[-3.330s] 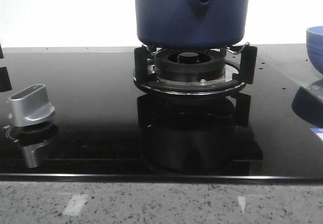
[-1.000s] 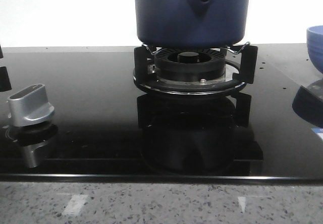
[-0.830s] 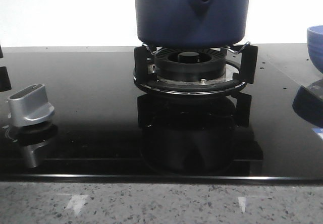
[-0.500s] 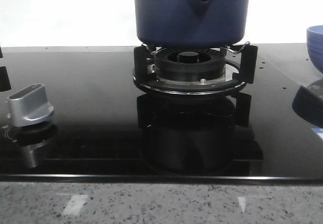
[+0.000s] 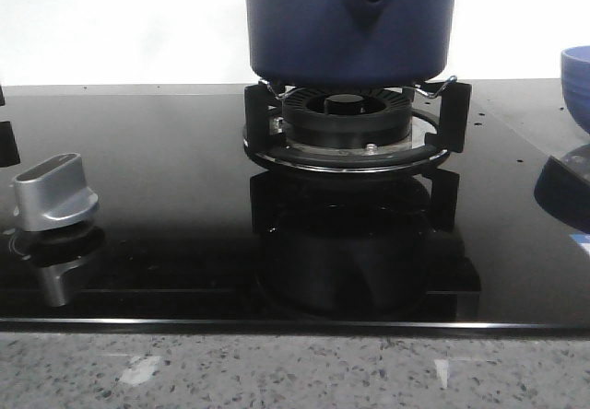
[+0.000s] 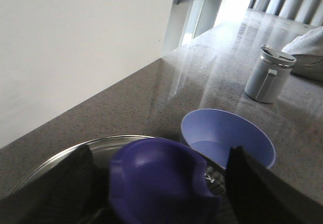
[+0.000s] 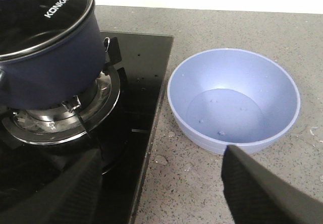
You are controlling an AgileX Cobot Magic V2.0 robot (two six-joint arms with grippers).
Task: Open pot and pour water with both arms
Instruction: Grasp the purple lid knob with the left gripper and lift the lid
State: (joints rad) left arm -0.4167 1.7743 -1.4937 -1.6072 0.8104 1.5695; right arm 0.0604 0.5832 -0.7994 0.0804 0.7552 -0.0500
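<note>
The dark navy pot point(image 5: 350, 22) sits on the gas burner point(image 5: 346, 128), its side bracket with the round hole facing me. In the right wrist view the pot point(image 7: 50, 67) carries a glass lid point(image 7: 40, 12) marked KONKA. In the left wrist view my left gripper point(image 6: 159, 186) is open, its dark fingers point(image 6: 60, 183) on either side of the lid's navy knob point(image 6: 156, 178), with gaps on both sides. My right gripper point(image 7: 161, 188) is open and empty above the counter, between the cooktop edge and the light blue bowl point(image 7: 234, 103).
The light blue bowl point(image 5: 576, 82) stands on the stone counter right of the black glass cooktop point(image 5: 166, 151). A silver control knob point(image 5: 55, 192) sits at the cooktop's front left. A grey lidded cup point(image 6: 267, 75) stands farther along the counter, beyond the bowl point(image 6: 227, 133).
</note>
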